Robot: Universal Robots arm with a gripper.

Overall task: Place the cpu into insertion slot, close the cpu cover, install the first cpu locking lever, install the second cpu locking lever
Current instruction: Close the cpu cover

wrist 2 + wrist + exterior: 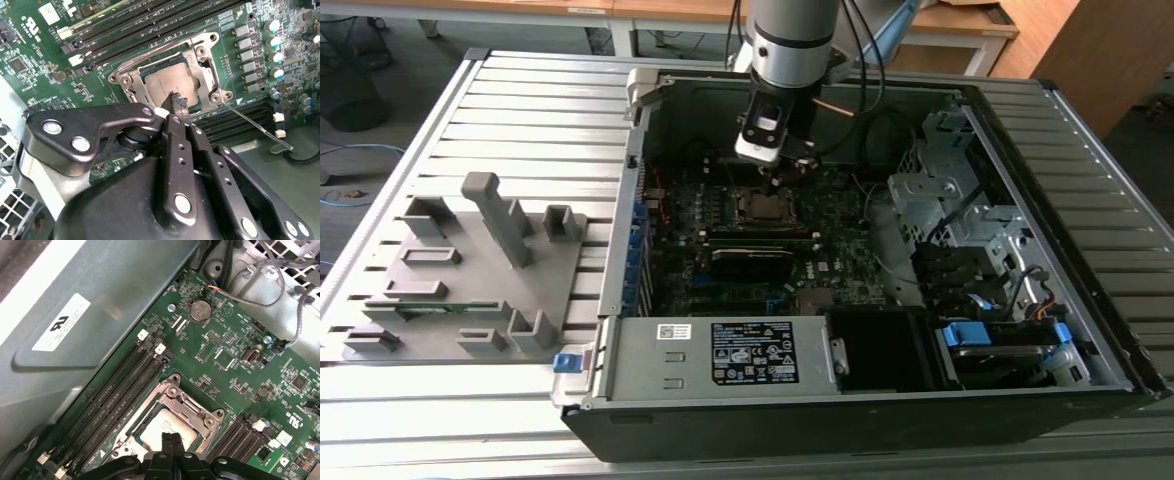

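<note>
The cpu [162,85] lies in the insertion slot [131,89] on the green motherboard, its dull metal top showing through the window of the cpu cover [206,70], which lies flat over it. A thin wire locking lever [252,123] sticks out from one socket corner, away from the frame. My gripper [177,101] is shut with nothing held, its tip just above the cpu's edge. In the first wrist view the fingertips [171,439] hang over the cpu [162,427] and cover [197,412]. In the exterior view my gripper [783,170] hovers over the socket [765,205].
The open computer case [627,300] walls in the board. Long black memory slots [117,397] run beside the socket, capacitors [274,47] stand near it, and loose cables [265,285] hang by the drive cage. A grey fixture tray [467,270] sits at the exterior view's left.
</note>
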